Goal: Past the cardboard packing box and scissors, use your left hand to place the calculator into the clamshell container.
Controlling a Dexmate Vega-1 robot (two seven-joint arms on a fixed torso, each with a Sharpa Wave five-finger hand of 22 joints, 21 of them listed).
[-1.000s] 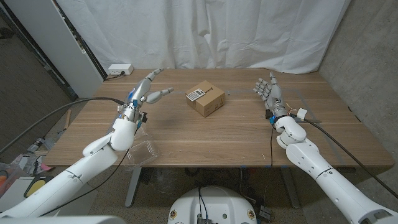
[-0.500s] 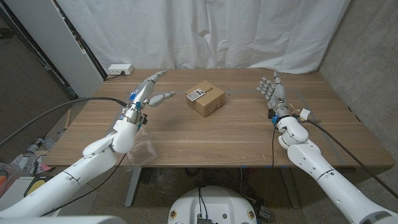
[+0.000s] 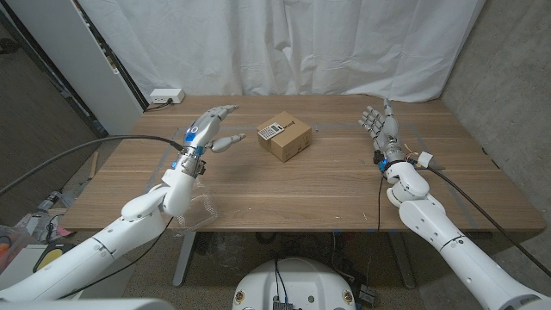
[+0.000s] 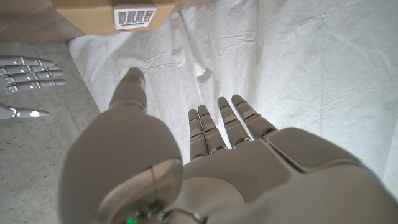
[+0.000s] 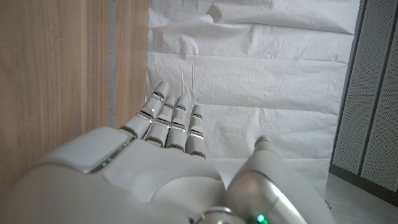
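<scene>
Task barely begun, judging by the layout. Calculator (image 3: 270, 132) lying on top of the cardboard packing box (image 3: 286, 138), mid-surface toward the far edge, untouched. Left hand (image 3: 207, 131) raised above the surface (image 3: 301, 185), to the box's left and short of it, fingers (image 4: 227, 121) apart and stretched out, thumb pointing toward the box, holding nothing. In the left wrist view, calculator keypad visible on the box beyond the thumb, not in contact. Clamshell container (image 3: 196, 209) sitting clear and see-through at the near edge, beneath the left forearm, well apart from the box; open or closed, impossible to tell. Right hand (image 3: 379, 123) upright at the far right side, fingers apart and extended, empty, well away from the box. No scissors to be made out. Left to do, by this reading: reach the calculator, grip it, lift it off the box, carry it back to the container, set it inside.
</scene>
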